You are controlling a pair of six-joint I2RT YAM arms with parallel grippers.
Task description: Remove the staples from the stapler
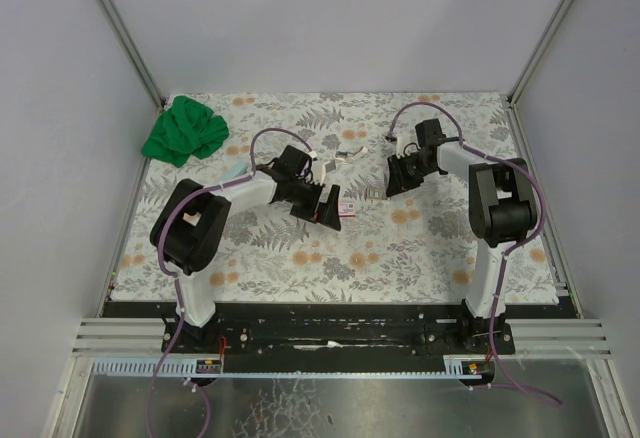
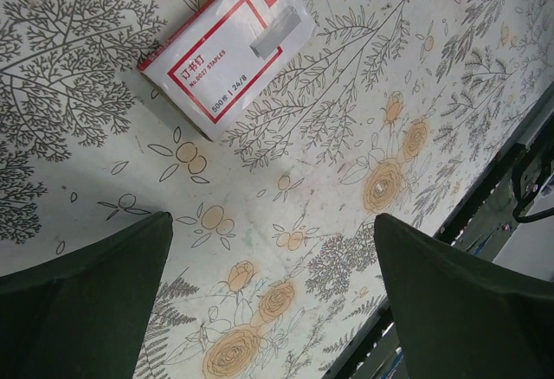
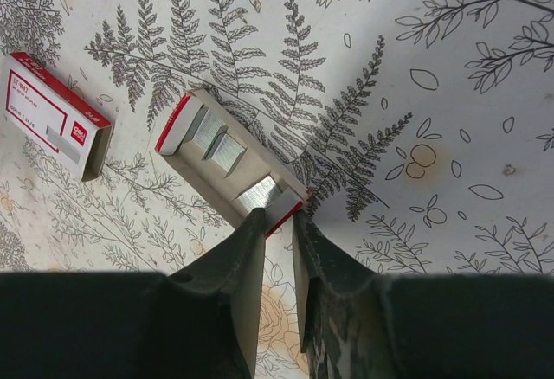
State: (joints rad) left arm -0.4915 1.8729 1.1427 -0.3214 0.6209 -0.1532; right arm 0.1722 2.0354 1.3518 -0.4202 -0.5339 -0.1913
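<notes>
Staples [image 3: 227, 150] lie in strips in an open cardboard tray [image 3: 201, 182] at mid-frame of the right wrist view. The tray's near end is pinched between the fingers of the right tool [image 3: 279, 216]. Left tool [image 2: 273, 223] hangs spread wide above the floral desk [image 2: 450, 67]; beyond it, upper left, lies a staple box [image 2: 229, 46].

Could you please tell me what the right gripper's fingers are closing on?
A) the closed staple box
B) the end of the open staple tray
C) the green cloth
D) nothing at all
B: the right gripper pinches the red end of the open tray, with staple strips showing inside it.
</notes>
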